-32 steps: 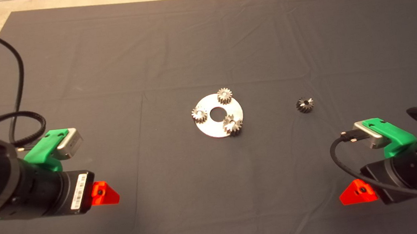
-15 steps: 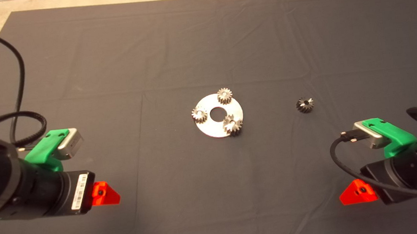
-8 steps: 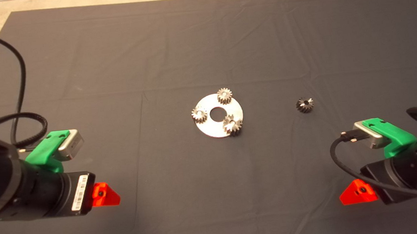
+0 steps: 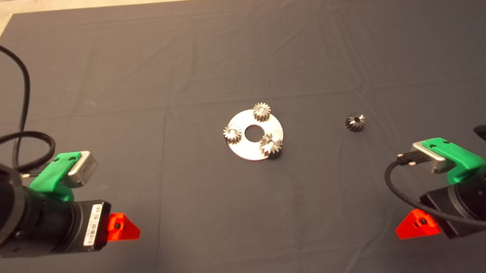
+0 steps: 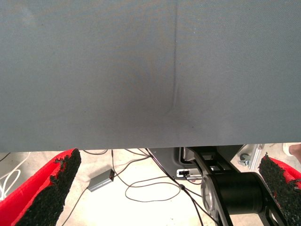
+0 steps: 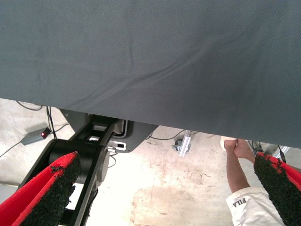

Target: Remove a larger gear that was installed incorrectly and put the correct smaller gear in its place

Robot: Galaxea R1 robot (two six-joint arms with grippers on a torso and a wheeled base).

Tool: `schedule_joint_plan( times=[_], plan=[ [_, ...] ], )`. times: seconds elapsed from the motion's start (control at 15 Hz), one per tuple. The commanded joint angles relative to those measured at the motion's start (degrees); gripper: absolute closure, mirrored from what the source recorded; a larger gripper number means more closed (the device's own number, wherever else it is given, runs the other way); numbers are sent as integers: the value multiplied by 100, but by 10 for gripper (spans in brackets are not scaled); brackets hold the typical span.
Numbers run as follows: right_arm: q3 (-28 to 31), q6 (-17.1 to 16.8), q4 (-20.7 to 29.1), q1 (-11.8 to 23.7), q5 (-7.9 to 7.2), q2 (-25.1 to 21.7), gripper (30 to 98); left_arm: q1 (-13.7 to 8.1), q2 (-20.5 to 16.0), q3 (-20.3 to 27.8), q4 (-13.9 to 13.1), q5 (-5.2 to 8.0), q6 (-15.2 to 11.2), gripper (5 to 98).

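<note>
In the left wrist view the left gripper [image 5: 162, 188] has its 2 black-padded fingers [image 5: 49, 190] spread wide with nothing between them, only the mat's edge and the floor with loose cables beyond. The right gripper [image 6: 164, 188] is the same in its own view, fingers [image 6: 51, 190] far apart and empty, with the robot's base, the floor and a person's leg [image 6: 237, 176] showing past the mat. In the head view both arms sit low, the left gripper at the lower left of the frame and the right gripper at the lower right, each well apart from the parts. At the centre of the frame lies a round silver plate [image 4: 255, 146] with a centre hole, carrying 3 gears: 2 pale silver gears [image 4: 261, 111] toward its upper edge and left edge, and the larger gear [image 4: 271, 146] at its lower right rim. The smaller gear [image 4: 355, 122] lies alone on the mat [image 4: 234, 43], to the right of the plate and apart from it. I judge that no step of the swap has begun: the wrong gear is on the plate and the replacement untouched. The next move probably calls for 1 gripper, likely the nearer right one, to reach over the larger gear, close on its flared teeth and lift it straight up without dragging the plate.
</note>
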Motion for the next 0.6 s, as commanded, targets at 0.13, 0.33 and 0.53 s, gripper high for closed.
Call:
schedule_joint_plan(
  times=[0.13, 0.33, 0.53],
  plan=[
    [35, -25, 4, 91, -713, 1, 309, -15, 5, 94, -88, 36, -31, 54],
    [35, -25, 4, 91, -713, 1, 309, -6, 5, 94, -88, 36, -31, 54],
    [35, -25, 4, 82, -713, 1, 309, -6, 5, 94, -88, 36, -31, 54]
  ],
)
